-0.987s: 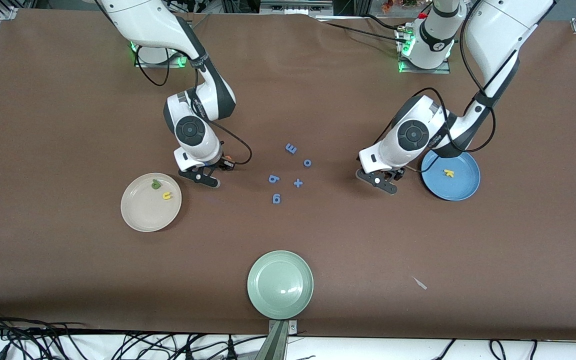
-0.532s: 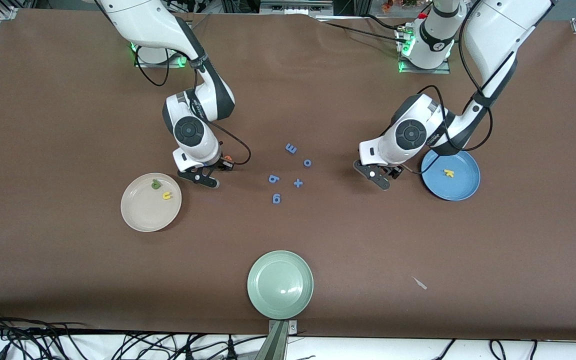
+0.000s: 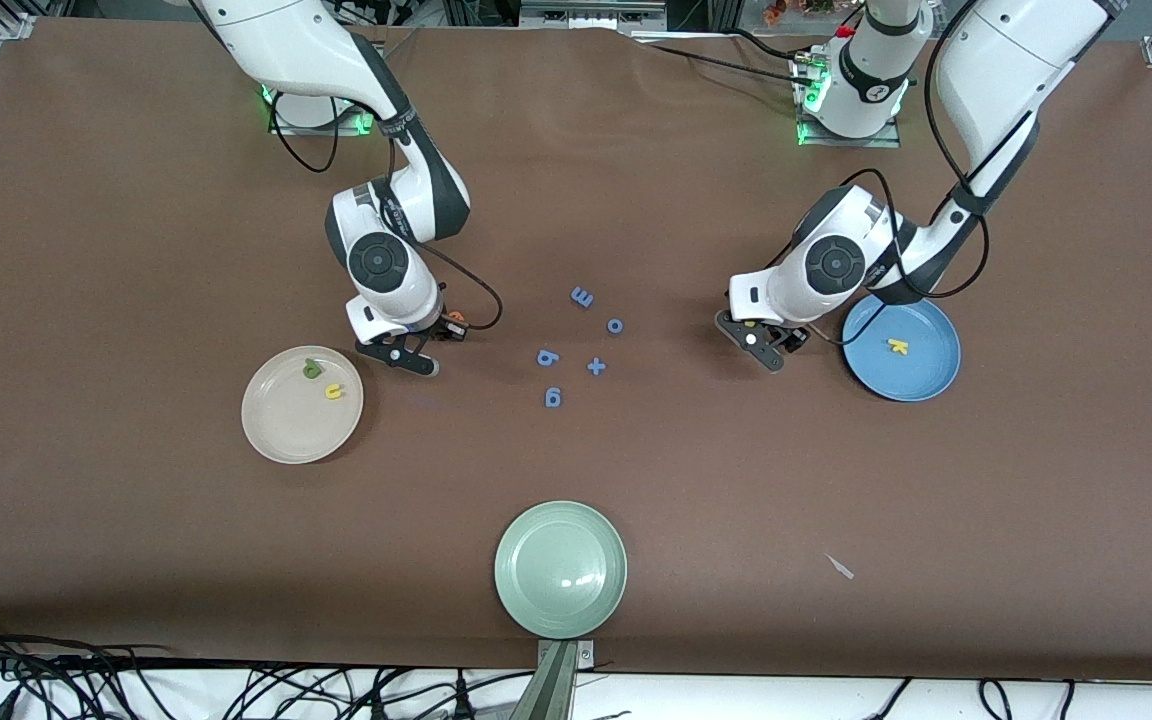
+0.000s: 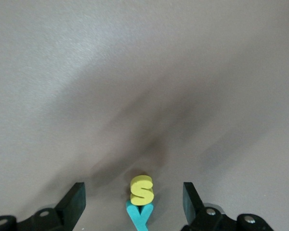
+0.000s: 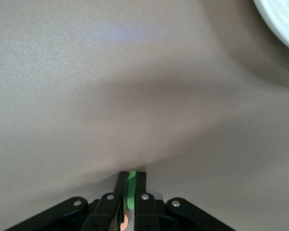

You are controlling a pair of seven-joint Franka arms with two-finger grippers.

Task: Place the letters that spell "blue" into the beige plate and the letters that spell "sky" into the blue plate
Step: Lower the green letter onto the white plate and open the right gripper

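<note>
Your right end effector (image 5: 129, 190) is clenched on a thin green letter (image 5: 131, 188) low over the table (image 3: 136, 200), just beside the beige plate (image 3: 276, 435). Your left end effector (image 4: 134, 202) is spread wide, the yellow s (image 4: 141, 189) and teal y (image 4: 138, 216) lying between its fingers beside the blue plate (image 3: 921, 385).

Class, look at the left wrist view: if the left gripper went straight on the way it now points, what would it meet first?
Most likely the yellow s, lying between the open fingers of the left gripper, with the teal y touching it. Past them only bare table shows, though depth is hard to judge.
</note>
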